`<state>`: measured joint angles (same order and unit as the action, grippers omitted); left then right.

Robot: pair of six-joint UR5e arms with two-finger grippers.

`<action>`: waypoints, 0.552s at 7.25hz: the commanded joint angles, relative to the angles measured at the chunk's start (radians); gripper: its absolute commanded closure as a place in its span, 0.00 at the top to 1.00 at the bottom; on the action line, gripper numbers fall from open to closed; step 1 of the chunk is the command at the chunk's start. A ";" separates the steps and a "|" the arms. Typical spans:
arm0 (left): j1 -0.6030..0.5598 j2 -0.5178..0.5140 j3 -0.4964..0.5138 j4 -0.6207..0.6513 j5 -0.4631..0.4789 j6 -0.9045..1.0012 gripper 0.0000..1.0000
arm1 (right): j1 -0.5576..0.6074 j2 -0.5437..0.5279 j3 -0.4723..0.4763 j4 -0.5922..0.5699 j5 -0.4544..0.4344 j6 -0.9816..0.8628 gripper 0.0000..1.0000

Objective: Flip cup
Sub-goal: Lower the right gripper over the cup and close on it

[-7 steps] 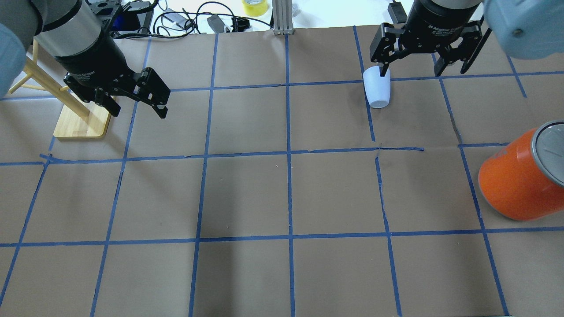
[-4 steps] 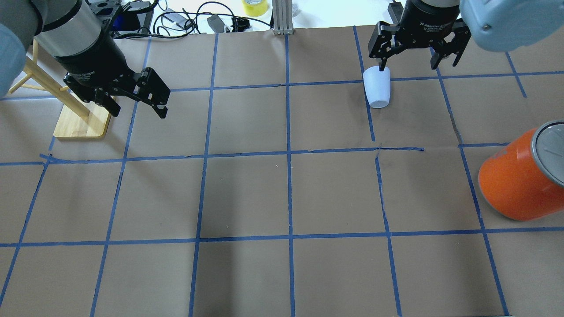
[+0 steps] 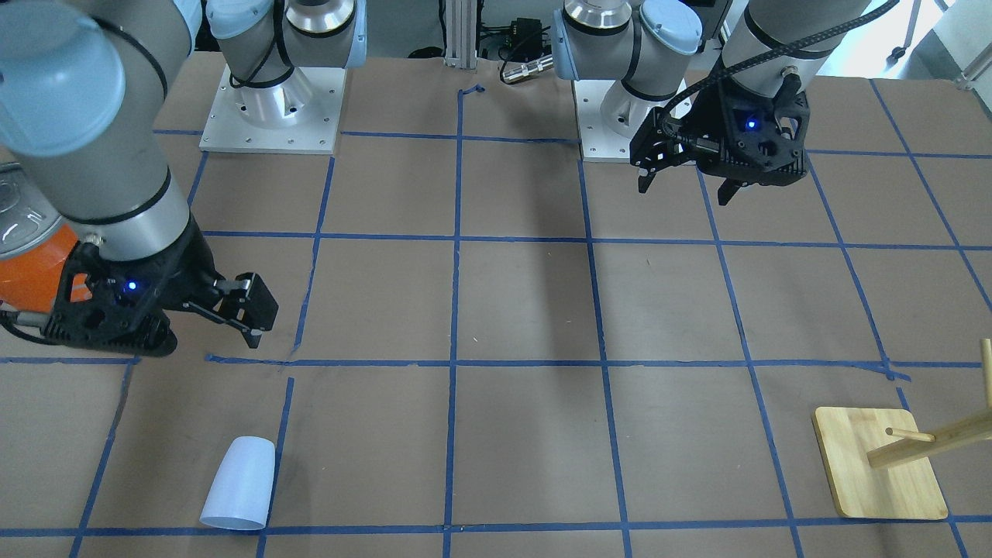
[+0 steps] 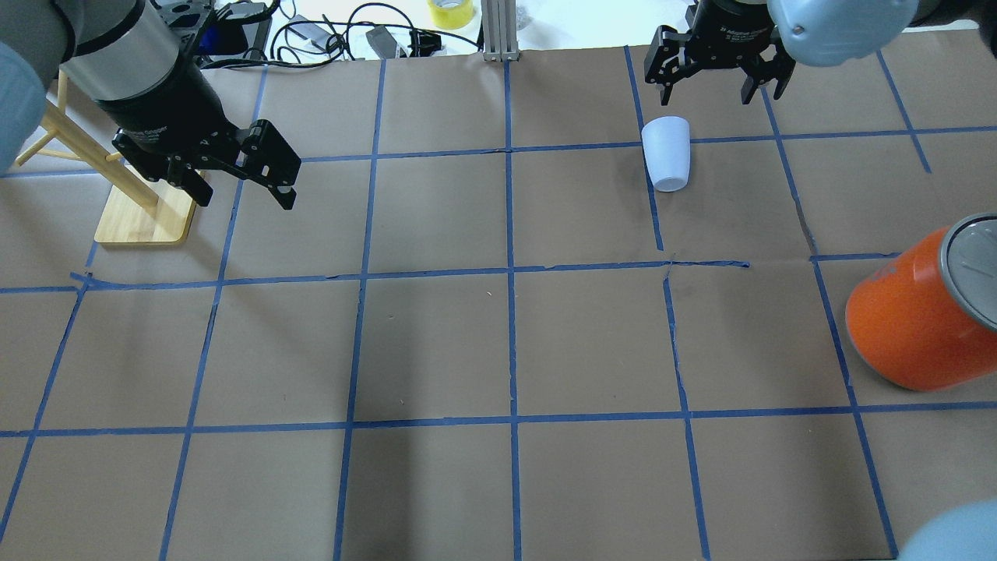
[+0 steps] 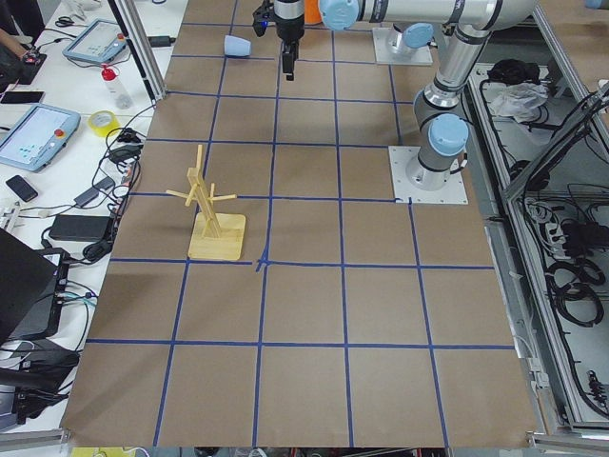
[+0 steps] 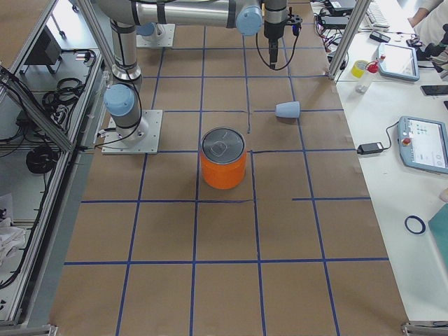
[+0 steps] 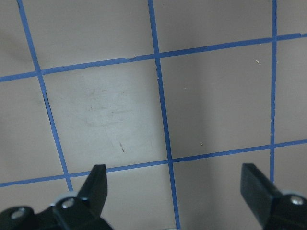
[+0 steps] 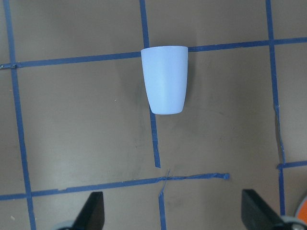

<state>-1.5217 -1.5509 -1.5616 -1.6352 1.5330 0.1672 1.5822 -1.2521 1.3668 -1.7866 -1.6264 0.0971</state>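
Note:
The pale lavender-blue cup (image 4: pixel 667 153) lies on its side on the brown paper at the far right. Its wide rim points away from the robot. It also shows in the front view (image 3: pixel 239 483), the right wrist view (image 8: pixel 164 79) and the side views (image 6: pixel 288 110) (image 5: pixel 237 47). My right gripper (image 4: pixel 705 93) is open and empty. It hangs high above the table on my side of the cup, apart from the cup; its open fingers frame the right wrist view (image 8: pixel 173 213). My left gripper (image 4: pixel 245 195) (image 3: pixel 683 192) is open and empty over bare paper at the far left (image 7: pixel 175 189).
A big orange can (image 4: pixel 911 327) (image 6: pixel 224 164) with a silver top stands at the right edge. A wooden peg stand (image 4: pixel 144 218) (image 3: pixel 876 465) is at the far left, beside my left gripper. Cables and a yellow tape roll (image 4: pixel 450 12) lie past the far edge.
My right gripper was higher above the table; it has come down and outward, toward the cup. The cup and the left arm have not moved.

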 commanded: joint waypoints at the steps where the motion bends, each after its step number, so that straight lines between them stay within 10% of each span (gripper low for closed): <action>1: 0.000 0.000 0.000 0.000 -0.001 0.000 1.00 | -0.011 0.162 -0.025 -0.150 -0.003 -0.007 1.00; 4: 0.000 -0.003 0.000 0.002 -0.004 0.000 1.00 | -0.013 0.304 -0.023 -0.288 -0.001 -0.005 1.00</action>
<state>-1.5217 -1.5527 -1.5616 -1.6345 1.5303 0.1672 1.5706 -1.0031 1.3431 -2.0217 -1.6287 0.0915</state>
